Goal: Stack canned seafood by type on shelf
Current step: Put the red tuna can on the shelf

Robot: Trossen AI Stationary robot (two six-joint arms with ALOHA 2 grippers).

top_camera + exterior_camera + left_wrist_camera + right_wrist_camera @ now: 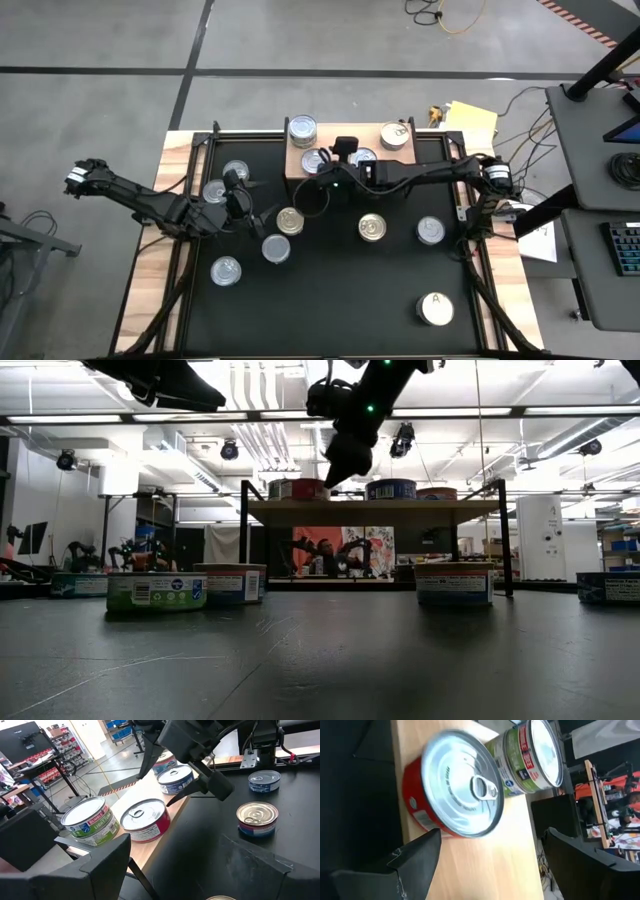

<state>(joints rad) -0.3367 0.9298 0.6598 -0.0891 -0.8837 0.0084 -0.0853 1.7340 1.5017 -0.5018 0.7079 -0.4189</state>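
Observation:
The shelf is a light wood board at the table's back, bearing several canned seafood tins. Among them are a green-labelled can, a red can and a ring-topped can. My right gripper hovers open just off the red can, beside the green can, holding nothing. It hangs over the shelf in the low view. My left gripper stands open and empty over the table's left, with its fingers facing the shelf.
Loose cans lie on the black tabletop: two gold-topped ones, silver ones, and a white "A" can at the front right. The right arm spans the shelf's front edge.

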